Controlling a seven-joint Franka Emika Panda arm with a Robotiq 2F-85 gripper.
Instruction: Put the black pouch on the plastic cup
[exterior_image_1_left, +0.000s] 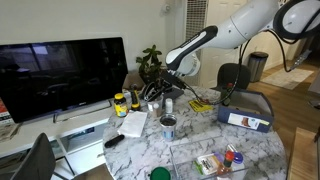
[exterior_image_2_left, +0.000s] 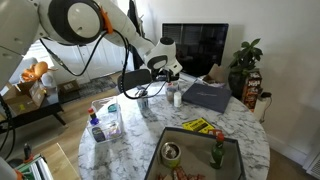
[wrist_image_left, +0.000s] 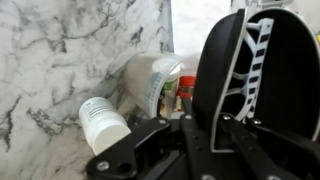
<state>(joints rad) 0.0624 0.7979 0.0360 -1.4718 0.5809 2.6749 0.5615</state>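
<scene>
In the wrist view the black pouch (wrist_image_left: 285, 75), with a pale zip line round its edge, fills the right side and sits between my gripper's fingers (wrist_image_left: 205, 130). The gripper is shut on it. The plastic cup (wrist_image_left: 150, 80) is pale and translucent and stands on the marble table beyond the pouch, next to a white bottle (wrist_image_left: 100, 122). In both exterior views the gripper (exterior_image_1_left: 160, 88) (exterior_image_2_left: 169, 80) hangs over the table a little above and beside the cup (exterior_image_1_left: 168, 126) (exterior_image_2_left: 144, 103), not touching it.
A white bottle (exterior_image_1_left: 168, 104) (exterior_image_2_left: 175, 95) stands near the cup. A blue box (exterior_image_1_left: 245, 112) (exterior_image_2_left: 205, 95), a clear container of small items (exterior_image_1_left: 215, 160) and a yellow-labelled bottle (exterior_image_1_left: 120, 103) are on the marble table (exterior_image_1_left: 190, 135). A TV (exterior_image_1_left: 60, 75) and a plant stand behind.
</scene>
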